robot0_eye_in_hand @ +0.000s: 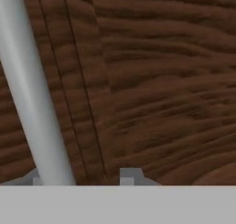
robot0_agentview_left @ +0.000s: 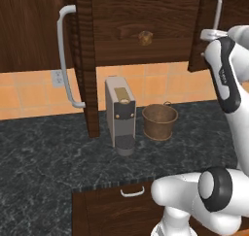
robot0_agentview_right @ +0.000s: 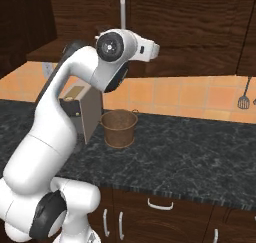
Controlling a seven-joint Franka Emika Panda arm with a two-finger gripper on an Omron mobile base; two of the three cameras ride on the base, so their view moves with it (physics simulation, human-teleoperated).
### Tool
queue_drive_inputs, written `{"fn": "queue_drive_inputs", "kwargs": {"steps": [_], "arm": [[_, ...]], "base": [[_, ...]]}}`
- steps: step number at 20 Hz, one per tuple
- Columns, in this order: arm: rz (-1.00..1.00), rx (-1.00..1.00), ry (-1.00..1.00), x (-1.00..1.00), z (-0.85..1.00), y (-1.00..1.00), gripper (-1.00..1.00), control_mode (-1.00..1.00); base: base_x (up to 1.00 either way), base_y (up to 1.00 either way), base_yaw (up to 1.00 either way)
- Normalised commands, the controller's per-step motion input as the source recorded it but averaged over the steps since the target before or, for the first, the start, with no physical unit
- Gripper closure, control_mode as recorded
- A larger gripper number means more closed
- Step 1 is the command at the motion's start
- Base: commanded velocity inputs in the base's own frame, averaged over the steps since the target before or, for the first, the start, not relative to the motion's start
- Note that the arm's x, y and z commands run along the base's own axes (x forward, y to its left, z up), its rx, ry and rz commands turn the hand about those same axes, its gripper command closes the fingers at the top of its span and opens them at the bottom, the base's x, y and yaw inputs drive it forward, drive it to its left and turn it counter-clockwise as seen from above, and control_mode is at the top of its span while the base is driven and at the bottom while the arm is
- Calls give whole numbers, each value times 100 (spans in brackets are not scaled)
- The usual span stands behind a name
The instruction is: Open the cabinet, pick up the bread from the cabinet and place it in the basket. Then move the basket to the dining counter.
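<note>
Silver handle (robot0_eye_in_hand: 32, 94) runs between parted gripper (robot0_eye_in_hand: 83, 176) fingertips, not clamped. Cabinet (robot0_agentview_left: 141, 21) door just ajar; bread (robot0_agentview_left: 145, 37) not in view. Basket (robot0_agentview_left: 159, 121) beside coffee machine (robot0_agentview_left: 120, 114), nothing visible inside.

- Even, diffuse light falls across the rendered kitchen; no single source shows.
- The basket (robot0_agentview_left: 159, 121) casts only a faint shadow.
- Beyond the fingers (robot0_eye_in_hand: 131, 176), wood grain is soft and pixelated, the handle (robot0_eye_in_hand: 32, 94) smooth, without glare.
</note>
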Motion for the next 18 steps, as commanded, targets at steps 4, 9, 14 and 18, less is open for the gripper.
{"fn": "queue_drive_inputs", "kwargs": {"steps": [4,9,14,18], "arm": [[0,0,28,-100,53,-100,100,-100],[0,1,13,-100,18,-100,100,-100],[0,12,0,-100,0,-87,-100,-100],[-7,16,-10,-100,15,-21,-100,-100]], "base": [[0,0,0],[0,0,0],[0,0,0],[0,0,0]]}}
